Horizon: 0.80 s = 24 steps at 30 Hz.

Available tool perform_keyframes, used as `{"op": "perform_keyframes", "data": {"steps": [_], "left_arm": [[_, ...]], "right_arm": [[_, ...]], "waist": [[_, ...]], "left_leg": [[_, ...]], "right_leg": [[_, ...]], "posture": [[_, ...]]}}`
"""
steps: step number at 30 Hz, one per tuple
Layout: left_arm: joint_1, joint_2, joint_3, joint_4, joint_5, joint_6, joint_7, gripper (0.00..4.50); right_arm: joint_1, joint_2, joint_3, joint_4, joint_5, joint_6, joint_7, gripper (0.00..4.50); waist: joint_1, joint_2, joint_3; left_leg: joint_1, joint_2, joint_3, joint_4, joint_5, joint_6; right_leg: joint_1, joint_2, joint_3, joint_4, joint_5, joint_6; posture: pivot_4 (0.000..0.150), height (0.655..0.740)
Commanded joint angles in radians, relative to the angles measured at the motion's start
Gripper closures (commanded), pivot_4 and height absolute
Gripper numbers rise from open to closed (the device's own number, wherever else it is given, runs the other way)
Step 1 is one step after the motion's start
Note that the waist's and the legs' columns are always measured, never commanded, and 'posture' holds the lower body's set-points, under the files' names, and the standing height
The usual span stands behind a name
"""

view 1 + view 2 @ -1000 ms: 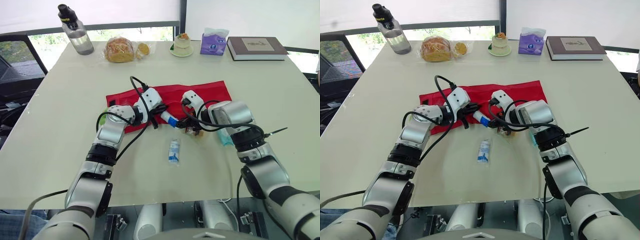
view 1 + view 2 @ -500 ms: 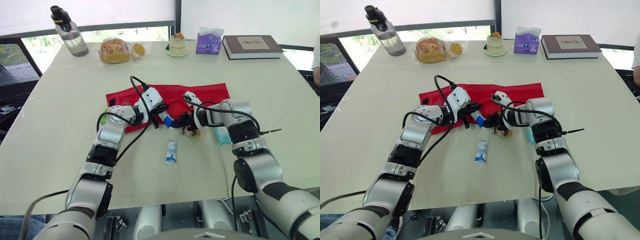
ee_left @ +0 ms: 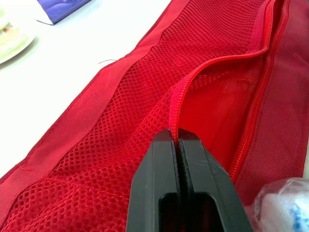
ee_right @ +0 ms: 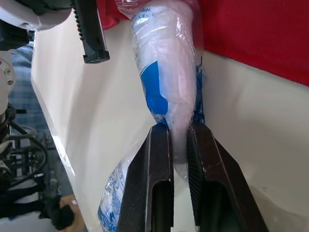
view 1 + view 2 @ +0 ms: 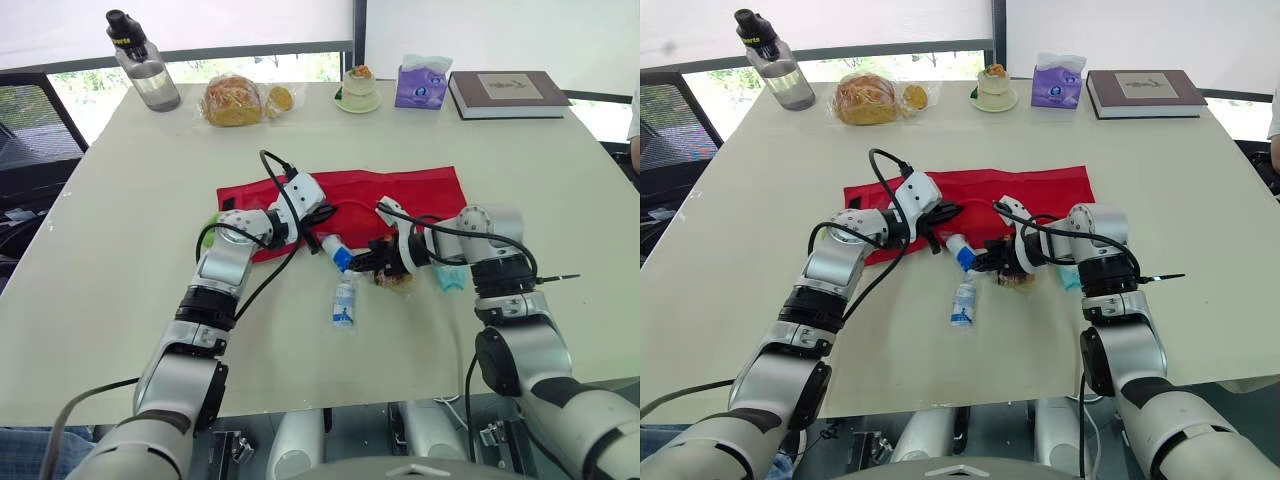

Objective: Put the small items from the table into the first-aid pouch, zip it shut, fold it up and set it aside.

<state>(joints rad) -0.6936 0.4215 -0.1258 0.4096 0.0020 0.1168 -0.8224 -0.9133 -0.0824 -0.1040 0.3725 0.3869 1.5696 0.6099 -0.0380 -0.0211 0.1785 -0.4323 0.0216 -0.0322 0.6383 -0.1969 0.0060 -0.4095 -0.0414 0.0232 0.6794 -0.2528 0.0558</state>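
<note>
Loading step. My left gripper (image 3: 176,137) pinches the zipper lip (image 3: 175,108) of the red pouch (image 5: 410,188). My right gripper (image 4: 178,130) clamps a blue-white packet (image 4: 164,58) at the pouch's 6 o'clock. Next I push it toward 12, inside.

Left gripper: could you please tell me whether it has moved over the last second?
No. The left gripper stays pinched at the same spot on the pouch's zip edge, near its middle.

free: table (image 5: 120,290) left of arms | crowded: pouch (image 5: 420,190) front edge: left gripper (image 3: 177,139), right gripper (image 4: 179,129) holding packet (image 4: 164,63), sachet (image 5: 345,302)
</note>
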Motion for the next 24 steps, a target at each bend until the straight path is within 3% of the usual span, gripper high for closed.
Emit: {"op": "perform_keyframes", "data": {"steps": [1, 14, 24], "left_arm": [[-0.012, -0.006, 0.026, -0.033, -0.027, -0.022, 0.015, 4.50], [-0.025, -0.005, 0.043, 0.020, -0.031, -0.041, 0.050, 4.50], [-0.044, -0.029, 0.054, 0.064, -0.046, -0.060, 0.050, 4.50]], "right_arm": [[-0.034, 0.008, -0.090, 0.052, 0.000, 0.014, -0.065, 4.48], [0.031, -0.046, -0.092, -0.152, 0.160, 0.045, -0.069, 4.48], [0.061, 0.034, -0.331, -0.164, 0.360, 0.045, -0.390, 4.48]], "waist": [[0.000, 0.000, 0.000], [-0.003, 0.000, 0.000], [-0.002, 0.000, 0.000]], "left_leg": [[0.000, 0.000, 0.000, 0.000, 0.000, 0.000], [0.000, 0.000, 0.000, 0.000, 0.000, 0.000], [-0.001, 0.000, 0.000, -0.001, 0.000, 0.000]], "right_leg": [[0.000, 0.000, 0.000, 0.000, 0.000, 0.000], [-0.001, 0.000, 0.000, 0.000, 0.000, 0.000], [-0.001, 0.000, 0.000, 0.000, 0.000, 0.000]], "posture": [[0.150, 0.7332], [0.150, 0.7332], [0.150, 0.7332]]}}
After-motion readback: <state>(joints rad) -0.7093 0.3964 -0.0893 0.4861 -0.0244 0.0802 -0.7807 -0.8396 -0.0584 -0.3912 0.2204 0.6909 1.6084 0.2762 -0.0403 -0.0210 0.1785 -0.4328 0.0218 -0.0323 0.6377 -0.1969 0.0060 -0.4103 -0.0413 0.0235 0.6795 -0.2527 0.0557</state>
